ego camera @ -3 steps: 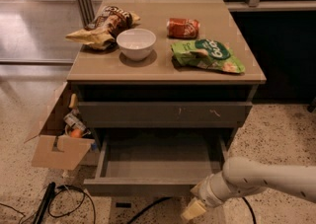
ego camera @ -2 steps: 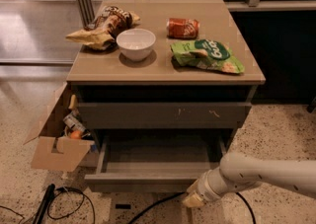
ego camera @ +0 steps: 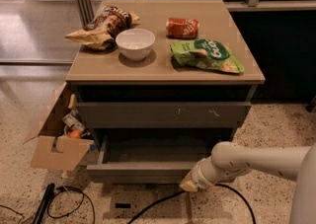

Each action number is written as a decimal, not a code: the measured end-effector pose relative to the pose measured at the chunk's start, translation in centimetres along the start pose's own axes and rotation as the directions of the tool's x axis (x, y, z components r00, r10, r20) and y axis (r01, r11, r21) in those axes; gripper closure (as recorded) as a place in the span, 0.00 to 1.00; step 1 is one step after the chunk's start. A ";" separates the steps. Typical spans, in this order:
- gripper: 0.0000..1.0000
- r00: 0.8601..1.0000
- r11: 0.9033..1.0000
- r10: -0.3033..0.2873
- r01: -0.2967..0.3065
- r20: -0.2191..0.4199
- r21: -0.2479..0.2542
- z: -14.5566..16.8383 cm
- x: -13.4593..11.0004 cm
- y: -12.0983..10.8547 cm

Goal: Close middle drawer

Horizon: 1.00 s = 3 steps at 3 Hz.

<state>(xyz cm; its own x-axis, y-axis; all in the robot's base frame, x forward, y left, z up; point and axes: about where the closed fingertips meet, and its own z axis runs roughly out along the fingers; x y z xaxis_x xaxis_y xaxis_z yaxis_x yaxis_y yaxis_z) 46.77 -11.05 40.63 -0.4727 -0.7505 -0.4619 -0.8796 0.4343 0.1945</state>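
The middle drawer (ego camera: 143, 172) stands pulled out from the wooden cabinet, low near the floor, and its smooth grey-brown tray (ego camera: 158, 150) shows inside. Its plain front faces me. Above it is a shut drawer front with small pale scratch marks (ego camera: 163, 114). My gripper (ego camera: 189, 185) is at the end of the white arm that comes in from the right. It is low at the right part of the middle drawer's front, at or touching its lower edge.
On the cabinet top (ego camera: 163, 67) lie a white bowl (ego camera: 135, 44), a brown snack bag (ego camera: 101, 26), a red can (ego camera: 182, 27) and a green chip bag (ego camera: 207, 55). An open cardboard box (ego camera: 57, 144) stands at the cabinet's left. Black cables (ego camera: 69, 199) lie on the floor in front.
My gripper has moved in toward the cabinet, at the drawer's front. The drawer is further in than before.
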 end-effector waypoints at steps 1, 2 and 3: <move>0.63 1.000 1.000 0.000 0.000 0.000 0.000 0.0 0.0 0.0; 0.40 1.000 1.000 -0.003 0.003 0.003 -0.019 0.2 0.0 0.5; 0.17 0.999 0.999 -0.033 0.034 0.017 -0.037 0.4 -0.7 0.7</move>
<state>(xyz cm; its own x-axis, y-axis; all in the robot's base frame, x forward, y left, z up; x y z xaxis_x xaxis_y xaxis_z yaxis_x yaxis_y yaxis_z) 46.51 -10.02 40.71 -0.4421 -0.7562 -0.4824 -0.8965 0.3898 0.2105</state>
